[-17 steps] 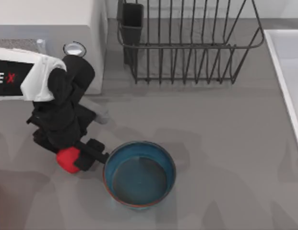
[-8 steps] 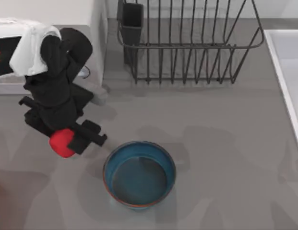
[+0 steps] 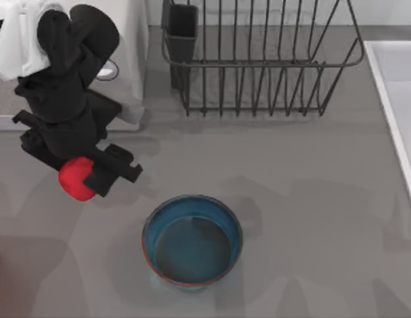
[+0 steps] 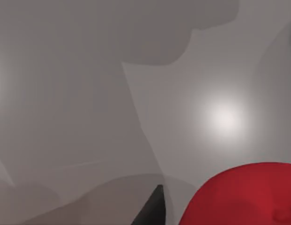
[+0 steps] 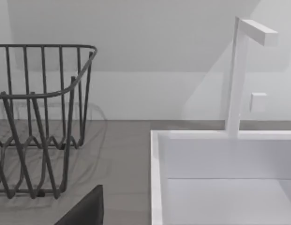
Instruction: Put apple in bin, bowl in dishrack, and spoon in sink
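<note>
A: Where is the apple (image 3: 74, 179)?

B: At the left of the top view, a little below the middle, clamped in the left gripper (image 3: 83, 180). The black fingers (image 3: 116, 171) press on it from both sides, so the jaws are pinching the apple and nothing else. In the left wrist view the apple (image 4: 241, 194) sits at the lower right, with grey table (image 4: 89, 93) behind it and a dark finger tip (image 4: 152, 208) just beside it.

A: What lies around it?

B: The bowl (image 3: 192, 240) stands upright on the table (image 3: 311, 199), lower centre of the top view, down and to the right of the apple and apart from it. The dishrack (image 3: 258, 63) fills the upper middle, with its dark square cup (image 3: 182, 30) at its upper left corner. A white box (image 3: 129, 40) sits in the upper left, partly behind the left arm.

A: And the sink?

B: Its white rim (image 3: 390, 112) runs down the right edge of the top view. The right wrist view shows the sink (image 5: 157, 178) at lower right with a white faucet (image 5: 239, 70) above it, and the dishrack (image 5: 42, 117) at left.

A: The right gripper?

B: A dark piece (image 5: 84, 211) sits at the bottom edge of the right wrist view; I cannot tell whether that gripper is spread or closed.
</note>
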`<state>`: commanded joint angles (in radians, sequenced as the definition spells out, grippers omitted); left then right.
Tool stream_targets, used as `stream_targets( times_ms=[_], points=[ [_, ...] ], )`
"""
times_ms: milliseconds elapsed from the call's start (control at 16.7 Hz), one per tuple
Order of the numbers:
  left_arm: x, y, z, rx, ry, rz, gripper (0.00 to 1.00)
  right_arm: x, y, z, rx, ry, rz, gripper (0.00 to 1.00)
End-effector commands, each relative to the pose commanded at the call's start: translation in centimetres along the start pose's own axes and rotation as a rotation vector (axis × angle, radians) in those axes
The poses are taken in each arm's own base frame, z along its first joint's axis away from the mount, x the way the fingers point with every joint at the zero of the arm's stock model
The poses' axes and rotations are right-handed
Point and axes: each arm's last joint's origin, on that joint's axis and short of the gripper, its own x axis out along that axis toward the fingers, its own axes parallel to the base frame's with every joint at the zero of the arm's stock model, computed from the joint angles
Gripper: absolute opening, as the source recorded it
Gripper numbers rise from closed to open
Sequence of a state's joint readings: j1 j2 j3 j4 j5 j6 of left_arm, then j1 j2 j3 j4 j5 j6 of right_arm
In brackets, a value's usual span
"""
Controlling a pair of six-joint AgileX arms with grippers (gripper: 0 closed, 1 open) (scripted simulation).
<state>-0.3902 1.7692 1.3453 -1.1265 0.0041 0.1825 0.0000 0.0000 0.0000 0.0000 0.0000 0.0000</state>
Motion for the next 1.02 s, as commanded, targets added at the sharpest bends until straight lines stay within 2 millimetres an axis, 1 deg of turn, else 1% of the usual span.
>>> stream_targets(
  times_ms=[240,360,480,720,1020],
  points=[
    [0.0,0.1,0.0,0.021,0.000,0.003,0.00,0.0,0.0,0.0,0.000,0.000,0.000,1.00],
    [-0.6,0.3,-0.2,0.081,-0.012,0.012,0.00,0.0,0.0,0.0,0.000,0.000,0.000,1.00],
    [-1.5,0.7,-0.6,0.177,-0.029,0.028,0.00,0.0,0.0,0.0,0.000,0.000,0.000,1.00],
    [-3.7,1.9,-1.8,0.465,-0.061,0.080,0.00,0.0,0.0,0.0,0.000,0.000,0.000,1.00],
    [-6.5,4.0,-4.3,0.973,-0.048,0.168,0.00,0.0,0.0,0.0,0.000,0.000,0.000,1.00]
  ],
)
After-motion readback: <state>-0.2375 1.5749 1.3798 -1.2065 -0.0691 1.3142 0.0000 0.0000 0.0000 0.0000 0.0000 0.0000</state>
